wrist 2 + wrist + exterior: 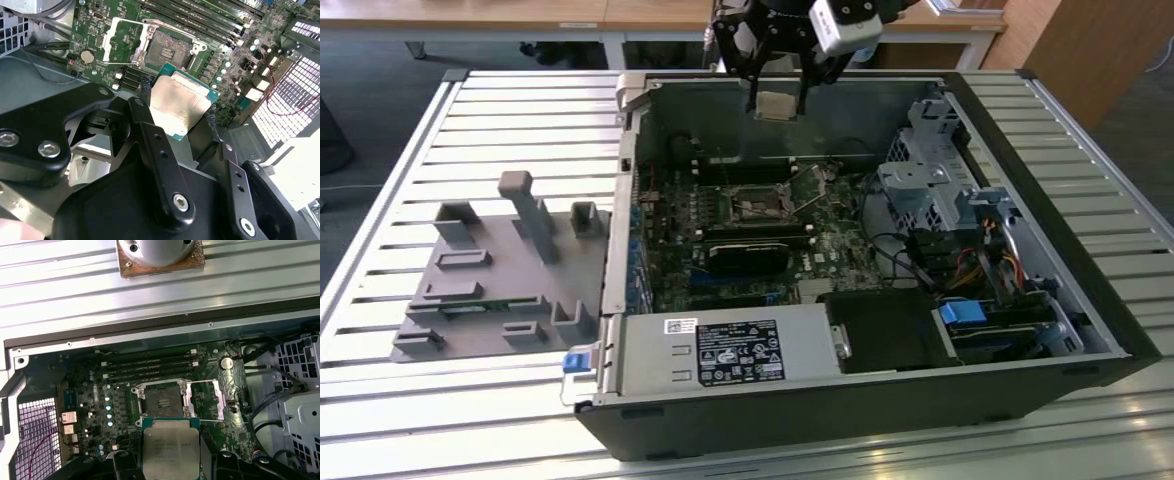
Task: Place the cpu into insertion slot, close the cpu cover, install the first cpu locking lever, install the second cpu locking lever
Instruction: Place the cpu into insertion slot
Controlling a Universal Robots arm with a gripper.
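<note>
Gripper (777, 103) high, pointing down, fingers (150, 140) pinched inward.

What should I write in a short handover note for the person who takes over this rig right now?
Gripper: shut on the cpu, held in the air over the open computer case.
Insertion slot: empty, with the cpu clearly apart from it.
Cpu cover: swung open beside the slot.
Done: the cpu is in the gripper.
Left: the cpu is not in the slot yet.
</note>
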